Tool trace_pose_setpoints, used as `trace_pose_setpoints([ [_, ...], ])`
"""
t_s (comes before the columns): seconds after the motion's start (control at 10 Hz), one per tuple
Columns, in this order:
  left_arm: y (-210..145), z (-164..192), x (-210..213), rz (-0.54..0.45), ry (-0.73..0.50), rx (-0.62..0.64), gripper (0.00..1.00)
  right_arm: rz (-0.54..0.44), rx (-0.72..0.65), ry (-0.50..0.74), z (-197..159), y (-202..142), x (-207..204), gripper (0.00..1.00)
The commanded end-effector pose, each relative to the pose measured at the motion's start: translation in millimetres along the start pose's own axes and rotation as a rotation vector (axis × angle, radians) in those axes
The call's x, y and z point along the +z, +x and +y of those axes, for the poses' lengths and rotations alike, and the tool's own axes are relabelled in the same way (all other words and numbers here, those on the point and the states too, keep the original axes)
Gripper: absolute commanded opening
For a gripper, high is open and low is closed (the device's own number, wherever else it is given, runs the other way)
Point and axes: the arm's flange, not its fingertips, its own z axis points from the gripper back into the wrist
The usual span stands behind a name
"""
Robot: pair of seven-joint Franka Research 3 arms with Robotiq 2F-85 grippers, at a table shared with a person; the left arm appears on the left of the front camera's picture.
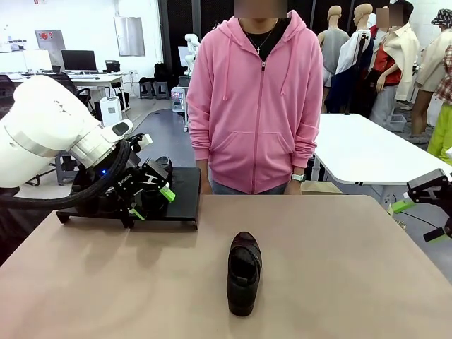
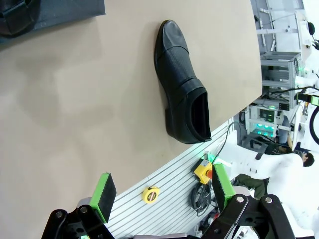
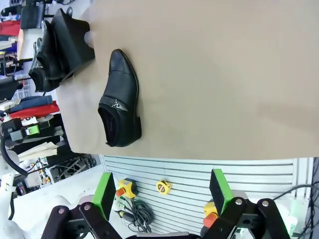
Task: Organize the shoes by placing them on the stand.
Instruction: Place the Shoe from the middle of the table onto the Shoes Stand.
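A: Item one, the loose shoe [image 1: 244,273] — how is it lying?

B: It is sitting upright on its sole near the middle of the desk [image 1: 339,282], long axis running from the robot's side toward the person [image 1: 256,99]. The opening and heel are showing at the robot's end, the toe facing the person's side. Glossy black leather, rounded toe, a band across the instep, dark inside; the right wrist view is showing a small metal trim on its side.

A: Item two, the stand [image 1: 185,198]?

B: A low, flat, matte-black platform, sitting at the far left of the desk. At least one more shoe [image 1: 159,169] is resting on it, partly hidden behind the left arm, so I cannot count them.

A: Left gripper [image 1: 157,201]?

B: It is hovering at the stand's front edge, green-padded fingers standing wide, gripping nothing.

A: Right gripper [image 1: 421,210]?

B: It is hanging off the desk's right edge, well apart from the loose shoe, fingers spread wide and empty.
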Motion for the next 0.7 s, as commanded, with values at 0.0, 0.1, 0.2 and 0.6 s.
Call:
trace_pose_setpoints([
  [0.0, -3, 2, 1, 0.005, 0.002, -0.010, 1.00, 0.001, 0.025, 0.031, 0, 2, 3, 1.00],
  [0.1, -3, 2, 1, 0.005, 0.002, -0.010, 1.00, 0.001, 0.025, 0.031, 0, 2, 3, 1.00],
  [0.2, -3, 2, 1, 0.005, 0.002, -0.010, 1.00, 0.001, 0.025, 0.031, 0, 2, 3, 1.00],
  [0.6, -9, -51, -23, 0.021, 0.187, 0.038, 1.00, 0.001, 0.025, 0.031, 0, 2, 3, 1.00],
])
